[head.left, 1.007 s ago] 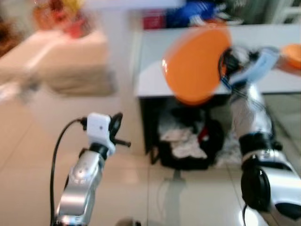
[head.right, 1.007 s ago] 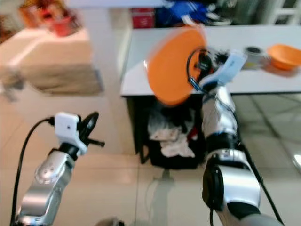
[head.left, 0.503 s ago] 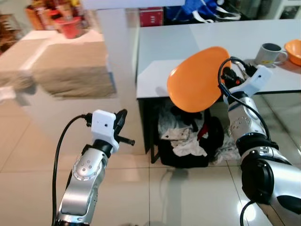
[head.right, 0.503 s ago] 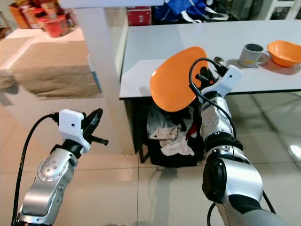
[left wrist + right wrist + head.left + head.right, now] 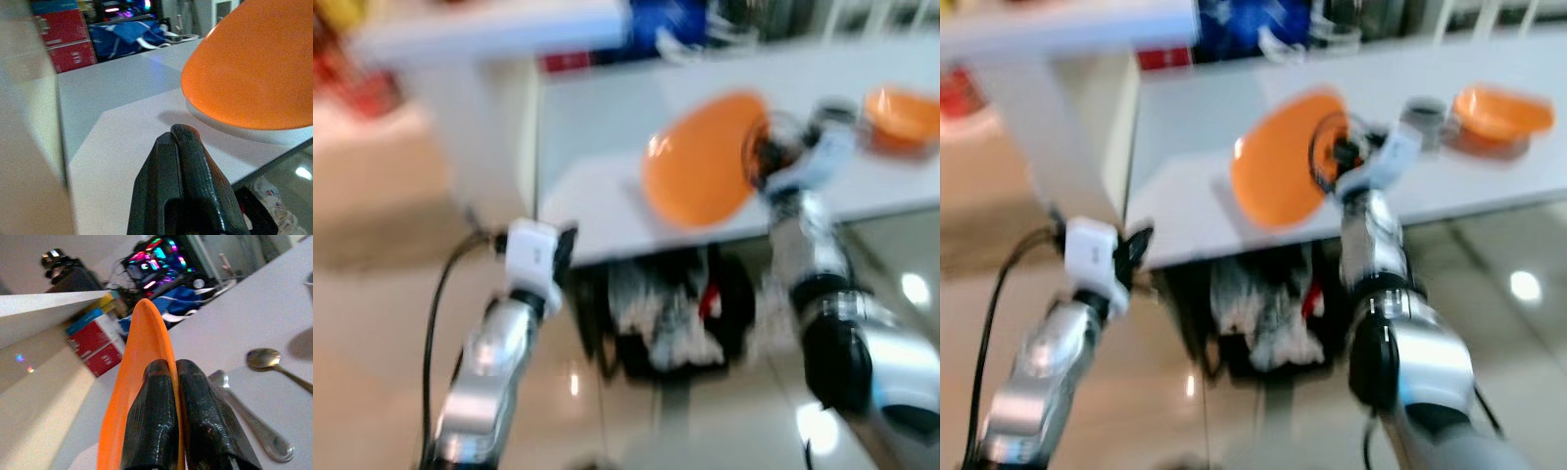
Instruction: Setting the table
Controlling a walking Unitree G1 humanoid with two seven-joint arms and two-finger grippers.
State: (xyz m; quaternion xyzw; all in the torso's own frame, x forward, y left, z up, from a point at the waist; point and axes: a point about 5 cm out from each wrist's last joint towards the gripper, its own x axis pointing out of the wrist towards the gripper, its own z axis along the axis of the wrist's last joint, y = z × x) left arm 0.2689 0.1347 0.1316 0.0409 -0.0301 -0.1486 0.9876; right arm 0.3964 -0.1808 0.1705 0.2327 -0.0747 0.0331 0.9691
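Observation:
An orange plate [image 5: 700, 157] stands tilted on edge above the front part of the white table [image 5: 597, 127]. My right gripper [image 5: 173, 364] is shut on the plate's rim, one finger on each face. Two metal spoons [image 5: 264, 358] lie on the table just beyond it. An orange bowl [image 5: 1498, 110] and a grey mug [image 5: 1423, 113] sit at the table's right. My left gripper [image 5: 183, 134] is shut and holds nothing; it hovers at the table's front left edge, with the plate [image 5: 254, 73] ahead of it.
Under the table sits a dark bag stuffed with cloths [image 5: 666, 313]. Red boxes [image 5: 63, 34] and a blue bag [image 5: 127, 36] lie behind the table. A white pillar [image 5: 480, 127] rises at the left. The eye views are blurred.
The whole picture has shifted and blurred, so the camera moved; the table is nearer. The plate, still gripped, now hangs over the table top. My left gripper has reached the table's edge.

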